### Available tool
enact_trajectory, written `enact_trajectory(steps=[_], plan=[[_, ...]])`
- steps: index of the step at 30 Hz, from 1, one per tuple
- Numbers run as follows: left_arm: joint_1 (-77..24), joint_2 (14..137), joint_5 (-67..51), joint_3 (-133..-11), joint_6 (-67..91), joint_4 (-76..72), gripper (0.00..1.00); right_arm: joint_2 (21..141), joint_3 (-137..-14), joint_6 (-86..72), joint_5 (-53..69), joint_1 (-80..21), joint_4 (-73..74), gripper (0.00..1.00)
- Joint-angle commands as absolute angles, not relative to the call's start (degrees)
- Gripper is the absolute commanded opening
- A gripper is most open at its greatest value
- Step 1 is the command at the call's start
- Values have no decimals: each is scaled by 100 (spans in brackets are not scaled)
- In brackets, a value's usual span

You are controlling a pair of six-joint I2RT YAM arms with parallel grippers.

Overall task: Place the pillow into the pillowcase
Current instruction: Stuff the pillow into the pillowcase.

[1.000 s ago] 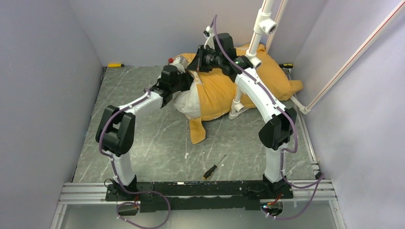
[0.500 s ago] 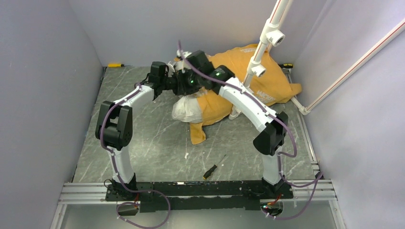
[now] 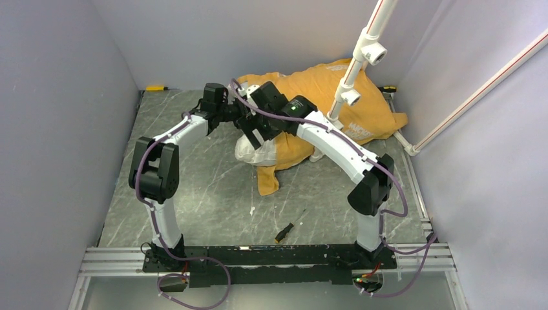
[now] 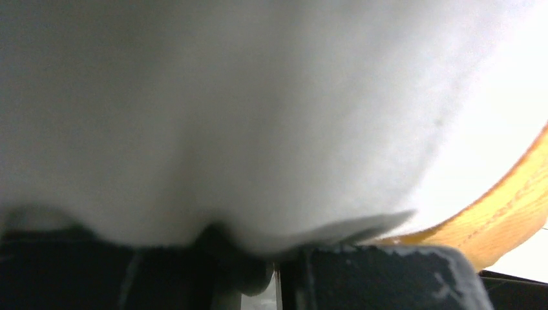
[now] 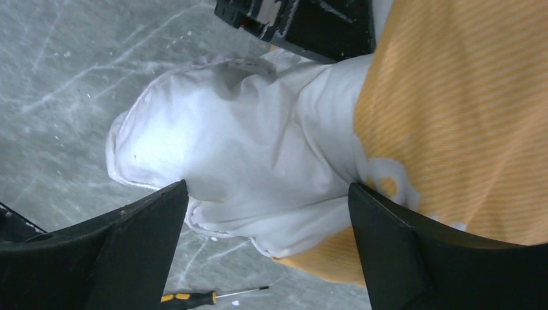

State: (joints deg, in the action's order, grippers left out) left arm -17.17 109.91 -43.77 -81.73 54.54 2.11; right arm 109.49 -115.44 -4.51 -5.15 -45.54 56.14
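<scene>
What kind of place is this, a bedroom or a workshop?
Probably a robot test booth: two robot arms bolted to a metal rail, plain walls closing in the table, and a screwdriver lying loose.

The pillow [image 5: 226,155] is plain white. The pillowcase [image 3: 321,79] shows its orange-yellow side, finely striped up close, with white print. The table [image 3: 194,194] is dark grey-green, marbled with pale veins. The left arm [image 3: 182,132] and right arm [image 3: 336,139] are white with black joints. A screwdriver [image 3: 285,230], near, has a black and yellow handle. A yellow tool [image 3: 156,88] lies far left. The walls [image 3: 58,97] are pale lilac-grey. The pole [image 3: 362,48] is white, and the near rail [image 3: 116,258] is silver.
</scene>
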Motion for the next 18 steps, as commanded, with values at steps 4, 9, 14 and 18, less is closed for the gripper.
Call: enact_trajectory(steps=[4, 9, 14, 18], plan=[[-1917, 10885, -4998, -8650, 5661, 85, 25, 10644, -11112, 407, -1081, -4614, 5451, 100], [-1908, 10823, -5151, -8803, 5687, 67, 26, 10687, -10323, 329, -1656, -4658, 4831, 95], [-1850, 10574, -5315, -8646, 5842, -403, 27, 10827, -10055, 363, -1726, -4526, 4329, 31], [-1717, 10233, -4858, -8838, 5121, 814, 40, 10882, -10236, 300, -1521, -4348, 4344, 0]])
